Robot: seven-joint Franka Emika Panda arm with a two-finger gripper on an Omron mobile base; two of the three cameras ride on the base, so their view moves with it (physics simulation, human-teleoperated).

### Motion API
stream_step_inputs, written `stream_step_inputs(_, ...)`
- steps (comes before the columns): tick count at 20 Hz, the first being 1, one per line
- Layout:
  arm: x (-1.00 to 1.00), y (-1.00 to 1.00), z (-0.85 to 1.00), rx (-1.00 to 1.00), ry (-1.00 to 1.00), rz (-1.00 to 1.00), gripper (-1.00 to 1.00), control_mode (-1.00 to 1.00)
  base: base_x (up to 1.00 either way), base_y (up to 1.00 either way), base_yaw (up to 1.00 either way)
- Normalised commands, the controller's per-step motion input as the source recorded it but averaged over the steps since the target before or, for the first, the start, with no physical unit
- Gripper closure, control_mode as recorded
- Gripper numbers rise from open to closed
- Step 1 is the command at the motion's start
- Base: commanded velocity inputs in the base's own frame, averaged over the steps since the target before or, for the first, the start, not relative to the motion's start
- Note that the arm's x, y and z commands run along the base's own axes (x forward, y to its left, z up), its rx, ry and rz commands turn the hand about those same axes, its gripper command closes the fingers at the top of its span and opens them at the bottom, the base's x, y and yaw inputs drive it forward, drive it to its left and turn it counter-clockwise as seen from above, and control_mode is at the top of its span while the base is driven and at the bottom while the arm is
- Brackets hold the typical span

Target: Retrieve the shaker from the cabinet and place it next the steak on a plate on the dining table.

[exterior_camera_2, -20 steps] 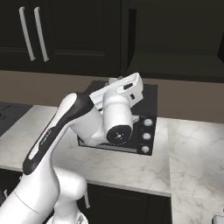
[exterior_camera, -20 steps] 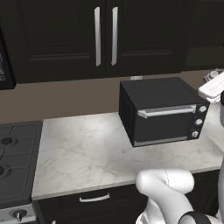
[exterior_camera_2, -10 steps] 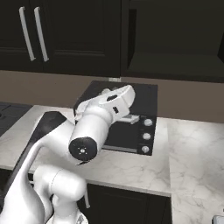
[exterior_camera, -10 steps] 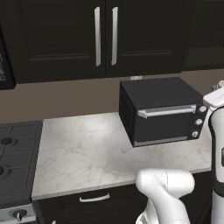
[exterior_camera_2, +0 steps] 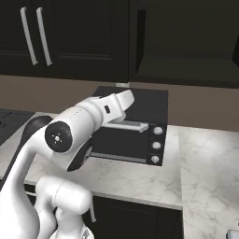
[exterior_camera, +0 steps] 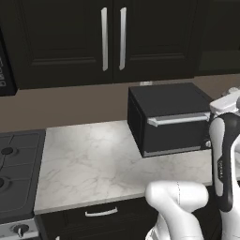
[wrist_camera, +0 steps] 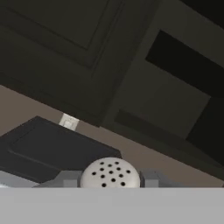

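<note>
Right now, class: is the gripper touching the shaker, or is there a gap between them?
Touching. In the hand view the shaker's perforated rounded cap sits squeezed between the gripper's two grey fingertips, with no gap on either side.

I see just the shaker (wrist_camera: 110, 173)'s perforated cap in the hand view — its body is cut off below. The toaster oven (exterior_camera: 169, 119)'s right end sits behind my arm — the stove (exterior_camera: 14, 173) runs off-frame left.
</note>
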Motion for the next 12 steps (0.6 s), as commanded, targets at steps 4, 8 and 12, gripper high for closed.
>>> stream_step_inputs(4, -0.06, 0.15, -0.14, 0.00, 0.03, 0.00, 1.00, -1.00, 0.00, 0.00, 0.00)
stream_step_inputs(8, -0.04, 0.12, -0.17, 0.00, 0.04, 0.00, 1.00, -1.00, 0.00, 0.00, 0.00)
stream_step_inputs(12, -0.02, 0.03, -0.05, 0.00, 0.01, 0.00, 1.00, 1.00, -0.14, 0.08, 0.00)
